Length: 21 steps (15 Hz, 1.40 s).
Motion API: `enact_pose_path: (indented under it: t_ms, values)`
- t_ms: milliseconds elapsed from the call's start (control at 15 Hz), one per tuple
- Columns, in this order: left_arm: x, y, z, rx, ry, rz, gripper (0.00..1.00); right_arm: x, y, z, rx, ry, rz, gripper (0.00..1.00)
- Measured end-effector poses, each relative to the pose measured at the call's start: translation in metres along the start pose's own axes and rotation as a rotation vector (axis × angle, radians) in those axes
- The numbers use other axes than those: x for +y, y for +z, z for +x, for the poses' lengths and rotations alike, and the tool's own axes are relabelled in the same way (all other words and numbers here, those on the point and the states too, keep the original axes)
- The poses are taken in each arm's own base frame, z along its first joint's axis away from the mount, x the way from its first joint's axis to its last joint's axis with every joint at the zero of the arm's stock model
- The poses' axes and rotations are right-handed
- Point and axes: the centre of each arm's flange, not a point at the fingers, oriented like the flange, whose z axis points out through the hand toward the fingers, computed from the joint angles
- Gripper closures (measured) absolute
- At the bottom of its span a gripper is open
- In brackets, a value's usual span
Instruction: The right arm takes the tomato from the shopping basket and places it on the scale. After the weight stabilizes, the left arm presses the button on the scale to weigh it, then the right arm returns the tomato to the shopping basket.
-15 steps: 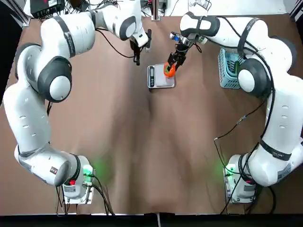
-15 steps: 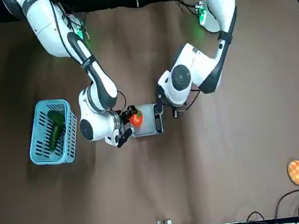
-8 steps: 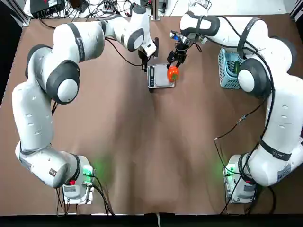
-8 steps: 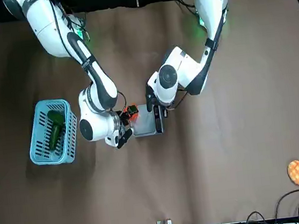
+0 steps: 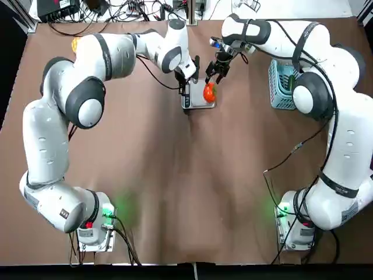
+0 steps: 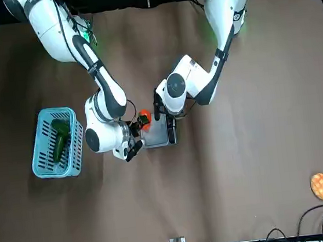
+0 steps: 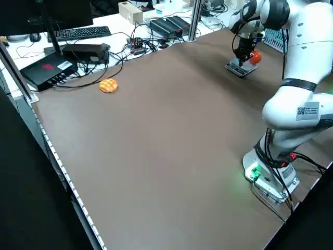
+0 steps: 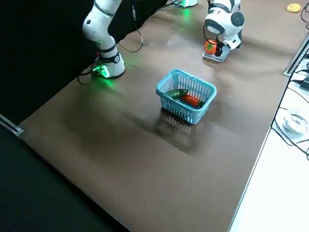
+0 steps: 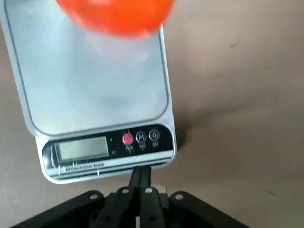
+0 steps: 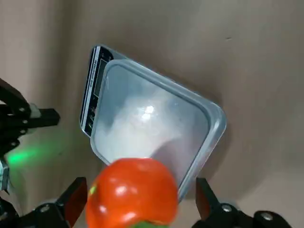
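Beside the scale [image 9: 95, 76], the left gripper [image 9: 141, 172] hangs clenched; the right gripper [image 10: 141, 190], released, flanks the tomato [image 10: 130, 194]. Likely bruisable, it wants gentle side pressure.

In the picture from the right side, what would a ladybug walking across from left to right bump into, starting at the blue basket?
Shopping basket → tomato → yellow waffle-like disc
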Motion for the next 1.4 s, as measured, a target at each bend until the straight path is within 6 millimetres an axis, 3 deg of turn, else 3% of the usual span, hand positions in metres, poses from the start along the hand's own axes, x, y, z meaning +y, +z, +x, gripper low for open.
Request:
enact_pose_path:
  t_ms: [200, 400, 600, 867, 1133, 1400]
  values:
    - [0.000, 0.010, 0.004, 0.013, 0.004, 0.010, 0.99, 0.007, -0.013, 0.004, 0.025, 0.007, -0.007, 0.00]
    - [-0.002, 0.014, 0.005, 0.025, 0.002, 0.022, 0.99, 0.027, -0.049, 0.009, 0.081, 0.030, -0.021, 0.00]
    - [-0.004, 0.020, 0.005, 0.034, 0.001, 0.029, 0.99, 0.052, -0.112, 0.008, 0.165, 0.052, -0.064, 0.00]
    - [-0.005, 0.024, 0.005, 0.036, -0.001, 0.029, 0.99, 0.066, -0.225, -0.002, 0.273, 0.017, -0.253, 0.00]
    - [-0.006, 0.027, 0.004, 0.035, -0.003, 0.028, 0.99, 0.083, -0.332, -0.050, 0.325, 0.059, -0.379, 0.00]
    - [-0.009, 0.033, 0.003, 0.040, -0.007, 0.032, 0.99, 0.085, -0.403, -0.103, 0.316, 0.140, -0.466, 0.00]
